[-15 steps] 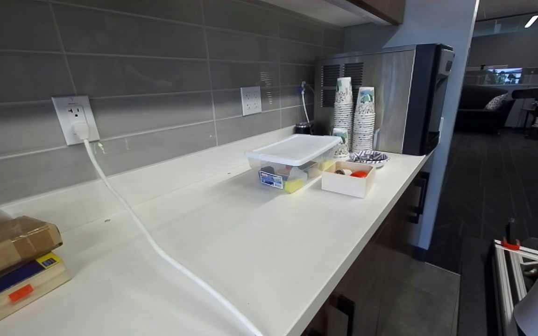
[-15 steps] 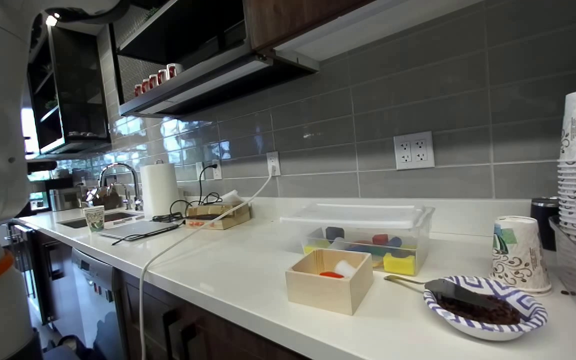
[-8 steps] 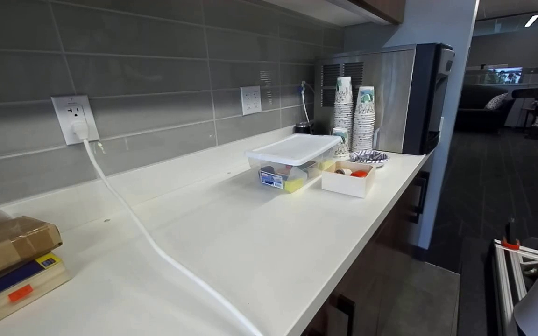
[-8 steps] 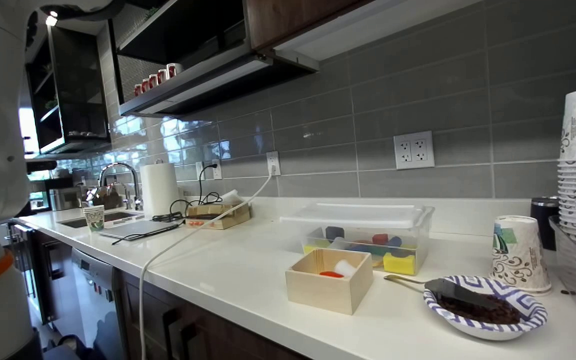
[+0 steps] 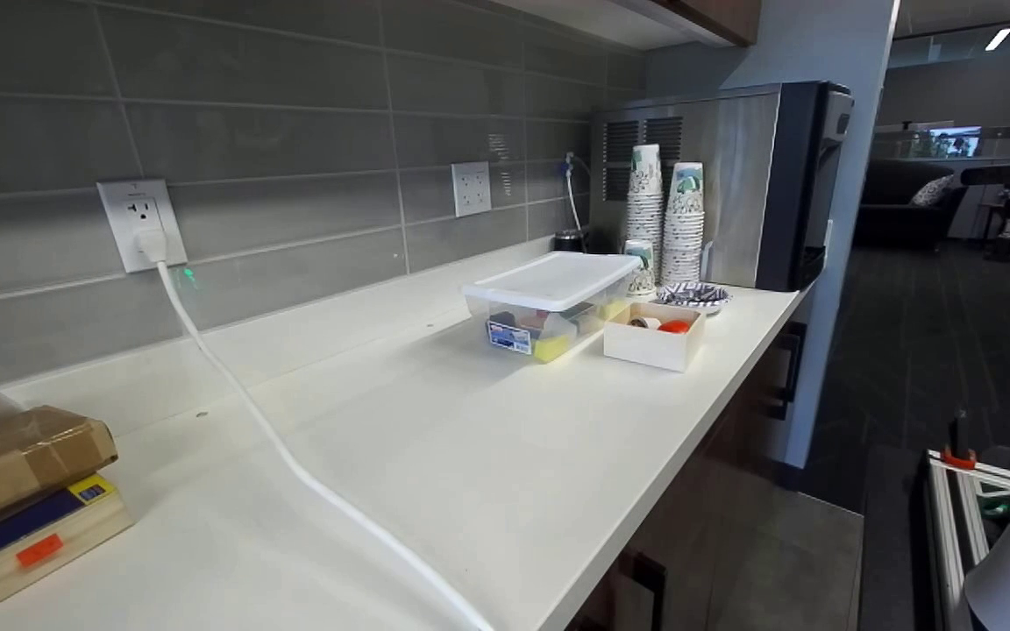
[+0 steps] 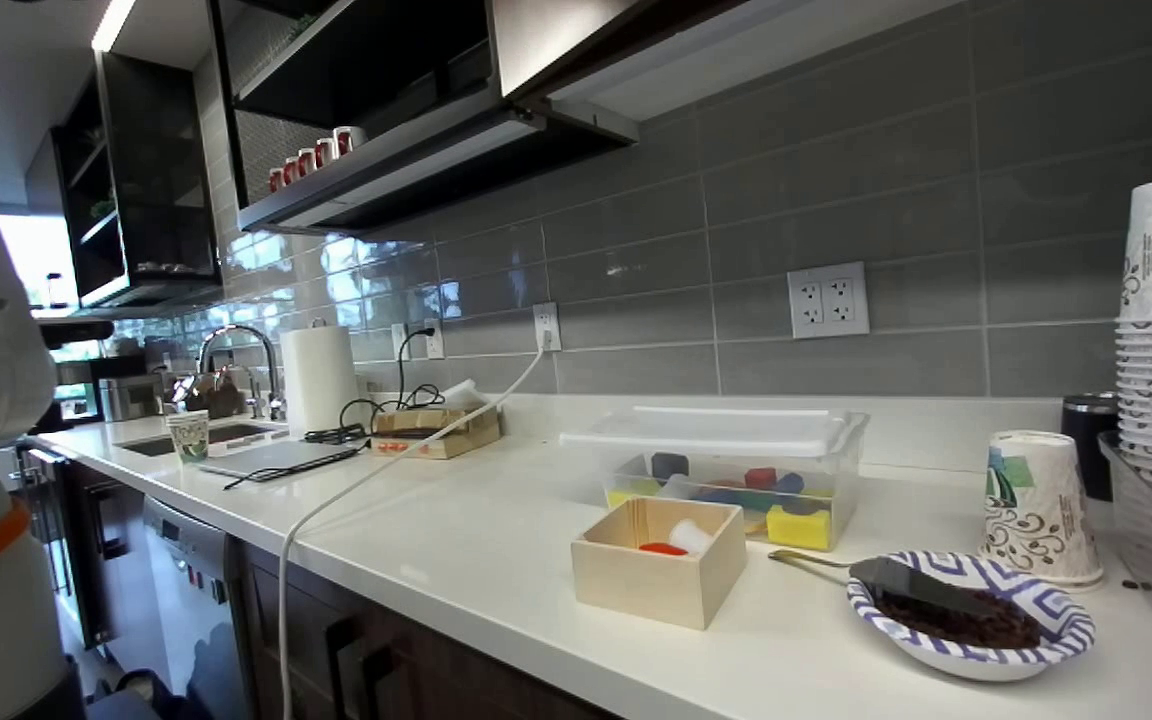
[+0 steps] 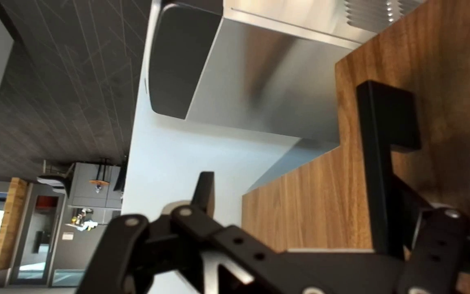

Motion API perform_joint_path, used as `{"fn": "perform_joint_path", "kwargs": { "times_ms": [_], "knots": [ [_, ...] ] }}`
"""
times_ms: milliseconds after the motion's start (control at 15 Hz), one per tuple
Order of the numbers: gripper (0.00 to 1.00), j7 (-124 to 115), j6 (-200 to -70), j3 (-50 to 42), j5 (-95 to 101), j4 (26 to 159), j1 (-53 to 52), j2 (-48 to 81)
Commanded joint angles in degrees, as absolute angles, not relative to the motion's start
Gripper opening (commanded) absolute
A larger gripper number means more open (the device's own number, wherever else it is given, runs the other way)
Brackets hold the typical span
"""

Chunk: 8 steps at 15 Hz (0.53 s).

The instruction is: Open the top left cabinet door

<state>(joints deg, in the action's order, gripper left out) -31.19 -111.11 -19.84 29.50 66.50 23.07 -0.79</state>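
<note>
Slipping off the straight black handle [image 7: 377, 175] could stall the brown wooden door [image 7: 455, 118].
Likely cause: black jointed pincer [image 7: 306, 188], spread apart, unclamped.

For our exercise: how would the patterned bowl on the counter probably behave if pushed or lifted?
The patterned bowl looks like thin disposable ware, so it probably flexes. Being shallow, it might spill its dark contents if tilted. The utensil crossing its rim, handle outside, could slip off.
</note>
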Motion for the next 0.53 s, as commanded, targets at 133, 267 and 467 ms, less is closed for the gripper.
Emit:
{"fn": "perform_joint_path", "kwargs": {
  "times_ms": [133,267,467],
  "knots": [
    [1.00,-39.0,-102.8,-15.1,42.0,81.4,22.8,-17.6],
    [1.00,-41.7,-99.7,-12.4,45.1,86.8,23.6,-23.1],
    [1.00,-44.2,-94.5,-9.3,48.5,92.8,24.1,-30.1]
  ]
}}
